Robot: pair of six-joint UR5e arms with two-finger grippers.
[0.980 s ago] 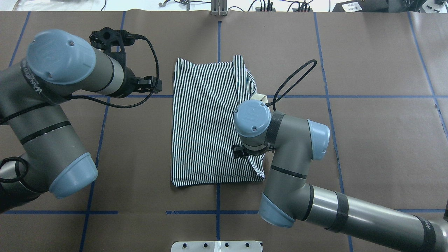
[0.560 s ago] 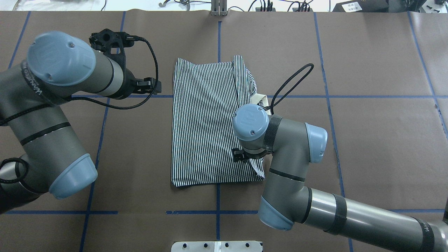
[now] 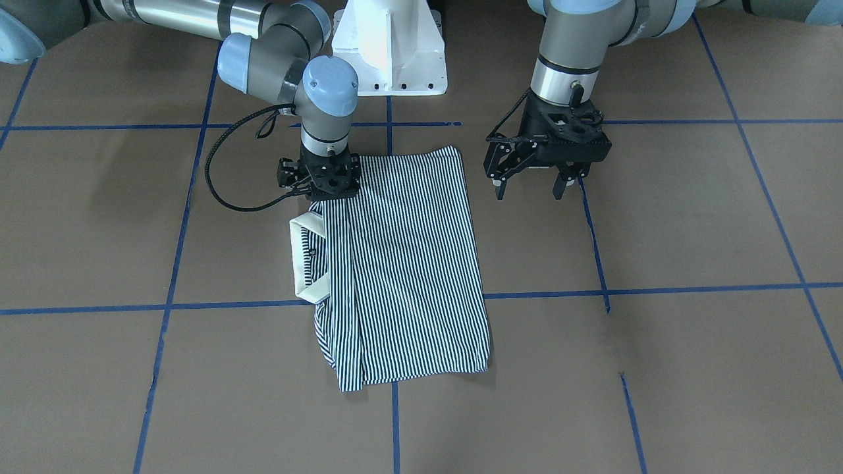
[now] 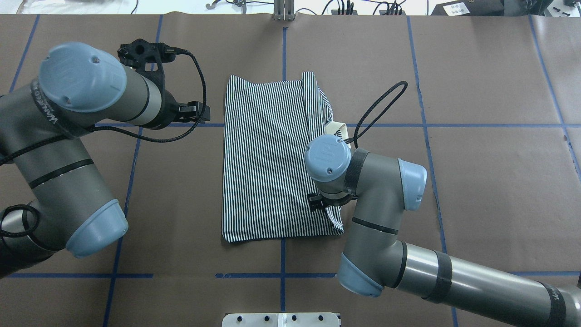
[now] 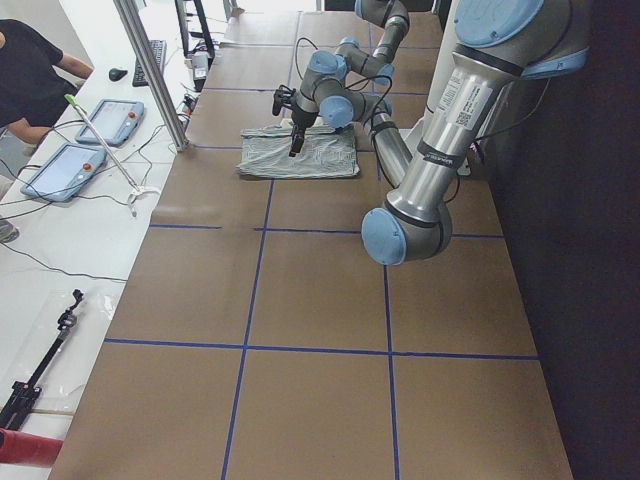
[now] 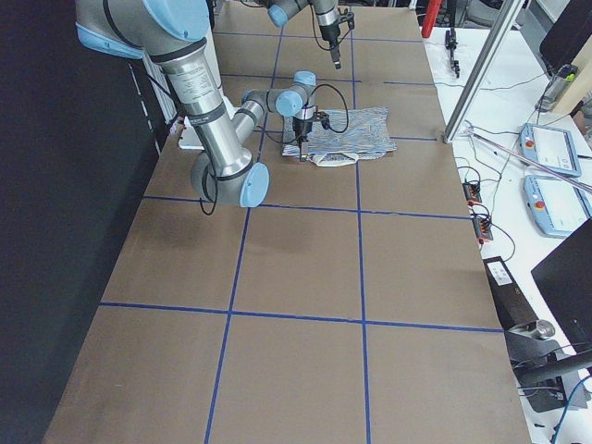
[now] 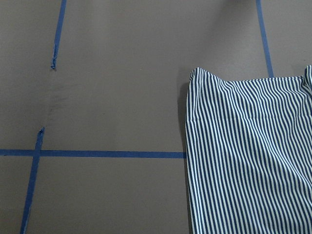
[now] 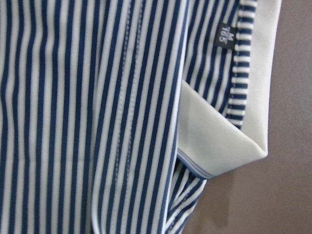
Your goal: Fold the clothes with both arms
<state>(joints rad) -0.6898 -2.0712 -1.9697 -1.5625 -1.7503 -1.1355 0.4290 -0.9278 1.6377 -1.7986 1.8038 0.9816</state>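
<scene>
The left gripper (image 3: 527, 195) is hovering, pointing down and spread wide, just beside the striped polo shirt (image 4: 268, 159). The shirt is lying folded lengthwise mid-table (image 4: 476, 181), its cream collar (image 3: 304, 257) poking out. The right gripper (image 3: 321, 191) is pressing down on the shirt's edge; I cannot tell how its jaws stand.

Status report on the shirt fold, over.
Left gripper open, hovering beside the shirt. Right gripper low on shirt's edge near the collar, can't tell how its jaws stand. Shirt folded lengthwise, collar sticking out. Black cable looping beside the collar.
</scene>
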